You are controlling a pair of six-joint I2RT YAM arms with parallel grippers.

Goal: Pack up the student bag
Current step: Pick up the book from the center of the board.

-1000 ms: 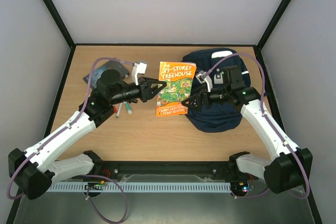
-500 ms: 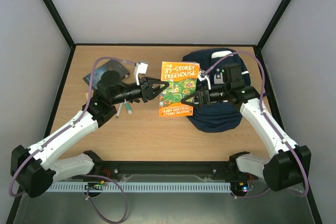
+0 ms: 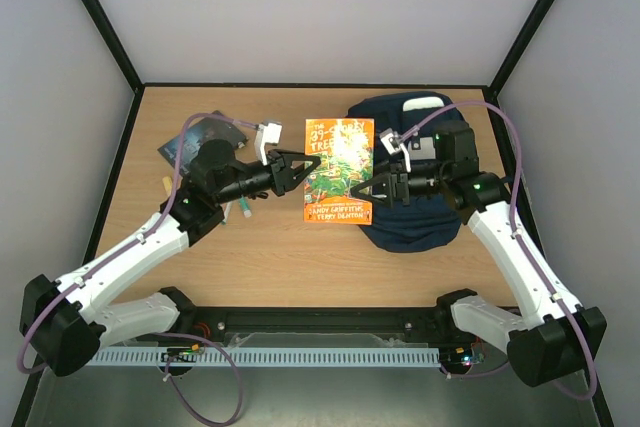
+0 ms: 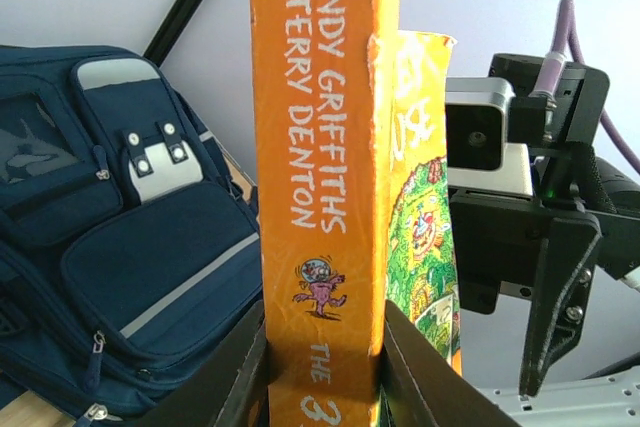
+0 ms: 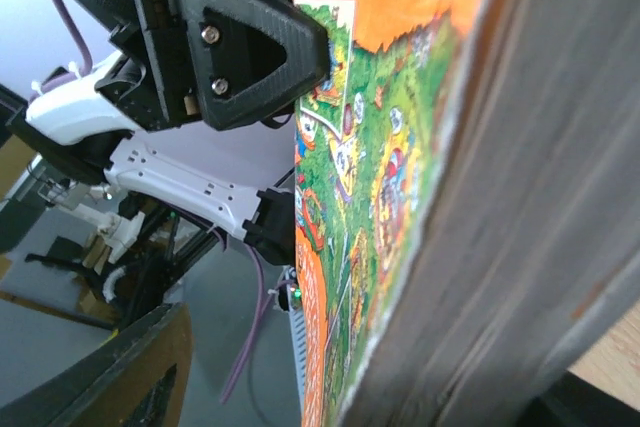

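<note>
There is one student bag (image 3: pixel 415 229), navy blue, lying on the wooden surface (image 3: pixel 300 257) at the right rear, partly under the right arm. In the left wrist view it lies with its front showing, a light grey buckle patch (image 4: pixel 163 169) above two front pockets with pale stripes. The zips that can be seen look drawn shut, and the inside of the bag is hidden.

There is one book (image 3: pixel 338 172), orange, with a crowded green picture on its cover. It sits between the two arms, just left of the bag, and its right edge overlaps the bag's left side in the top view.

The left pincer (image 3: pixel 308 169) is clamped on the book at the spine. The left wrist view shows the spine, which reads "Andy Griffiths & Terry Denton", wedged between the two dark fingers (image 4: pixel 245 372).

The right pincer (image 3: pixel 372 193) is at the book's opposite edge. In the right wrist view the page edges fill the right half of the picture, and the one finger (image 5: pixel 105 377) in sight stands apart from the cover, so its jaws are spread wider than the book and do not grip it.

One dark booklet (image 3: pixel 205 135) lies at the left rear of the surface. A few pens (image 3: pixel 246 209) lie near the left arm and are partly covered by it, so their number cannot be told.
</note>
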